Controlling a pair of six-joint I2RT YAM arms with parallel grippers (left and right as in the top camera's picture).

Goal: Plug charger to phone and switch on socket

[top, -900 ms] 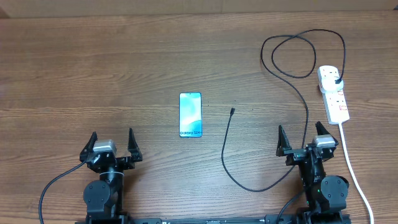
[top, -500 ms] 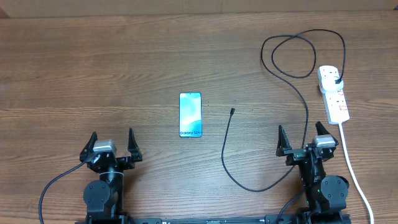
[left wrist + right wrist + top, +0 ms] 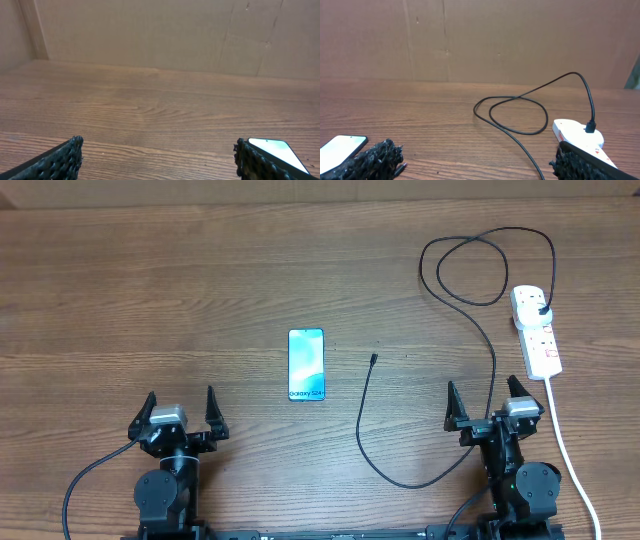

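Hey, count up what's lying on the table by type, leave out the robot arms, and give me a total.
phone: 1
charger cable: 1
power strip: 1
Total: 3

Black arms with round joint housings and trailing black cables [image 3: 78,478] — the left end effector [image 3: 180,402] and right end effector [image 3: 480,394] each show a pale grey block and pointed, knobbly black fingers [image 3: 59,161].
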